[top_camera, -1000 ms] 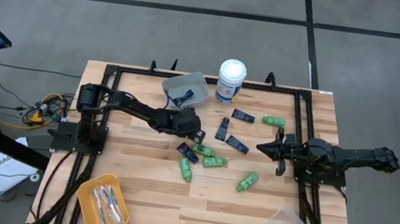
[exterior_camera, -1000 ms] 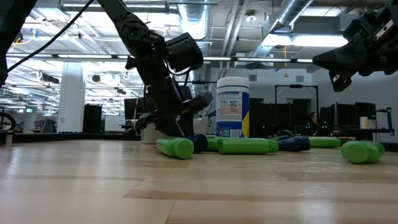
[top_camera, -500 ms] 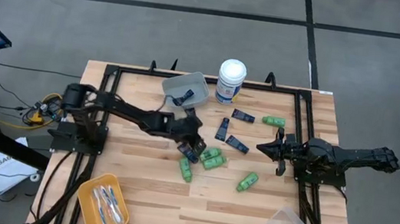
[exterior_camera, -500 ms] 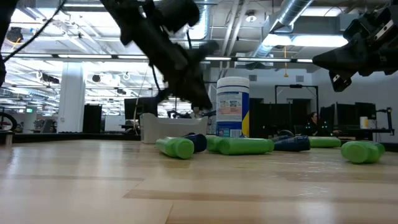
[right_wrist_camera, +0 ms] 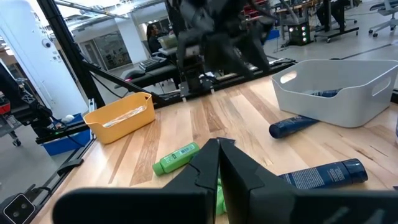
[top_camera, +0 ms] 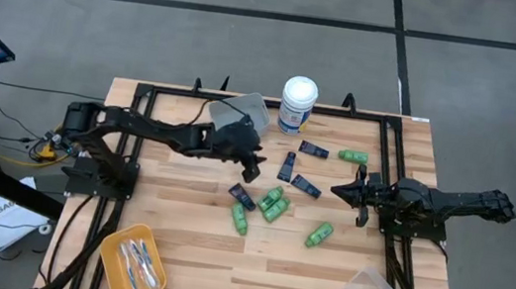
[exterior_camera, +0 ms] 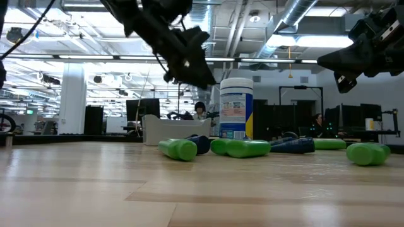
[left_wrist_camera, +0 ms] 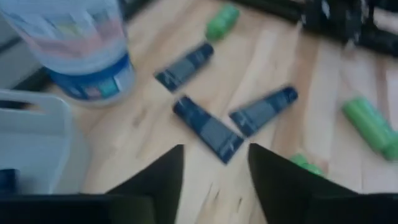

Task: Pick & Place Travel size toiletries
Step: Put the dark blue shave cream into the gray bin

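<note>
A pale planked wooden table [top_camera: 185, 245] carries a grey plastic bin [top_camera: 239, 112] at its far side, just left of a tall white cylindrical canister [top_camera: 297, 104]. The left gripper [top_camera: 251, 169], fingers spread and empty, hangs just right of the bin. Glossy green round bottles [top_camera: 273, 204] and flat navy tubes [top_camera: 305, 186] lie scattered mid-table. The right gripper [top_camera: 339, 189] waits pressed together at right.

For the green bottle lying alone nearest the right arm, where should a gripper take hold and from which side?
Grip the green bottle across the middle of its round body, coming straight down from above. It lies flat on the table, angled, apart from the other items, so the fingers should straddle its narrow width, not its length.
</note>
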Available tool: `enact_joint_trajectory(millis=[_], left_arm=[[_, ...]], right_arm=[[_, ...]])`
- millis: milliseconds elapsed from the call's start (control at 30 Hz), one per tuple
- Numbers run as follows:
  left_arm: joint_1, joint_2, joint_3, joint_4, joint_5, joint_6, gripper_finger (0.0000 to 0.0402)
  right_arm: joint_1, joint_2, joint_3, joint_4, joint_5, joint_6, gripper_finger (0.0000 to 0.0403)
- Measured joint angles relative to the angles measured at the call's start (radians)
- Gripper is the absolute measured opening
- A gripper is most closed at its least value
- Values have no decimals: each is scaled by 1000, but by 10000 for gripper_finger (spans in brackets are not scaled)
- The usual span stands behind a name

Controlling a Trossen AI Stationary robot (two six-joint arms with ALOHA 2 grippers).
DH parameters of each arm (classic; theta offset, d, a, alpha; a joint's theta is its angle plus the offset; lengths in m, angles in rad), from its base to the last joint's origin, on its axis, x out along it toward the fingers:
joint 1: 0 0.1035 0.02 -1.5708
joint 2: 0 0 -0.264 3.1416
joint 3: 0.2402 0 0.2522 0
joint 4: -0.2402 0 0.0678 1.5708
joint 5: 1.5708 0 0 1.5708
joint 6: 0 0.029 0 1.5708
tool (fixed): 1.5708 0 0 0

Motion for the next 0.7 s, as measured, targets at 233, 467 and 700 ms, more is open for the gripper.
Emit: enact_joint_trajectory(millis=[233, 467, 700], left_arm=[[61, 96, 0, 0, 6, 10, 272], [88, 175, 0, 4, 21, 8, 286], [77, 207, 0, -31, 26, -119, 269]], right_arm=[[0, 0, 0, -1, 0, 0, 6], [0, 0, 0, -1, 0, 0, 6], [0, 0, 0, -1, 0, 0, 6]])
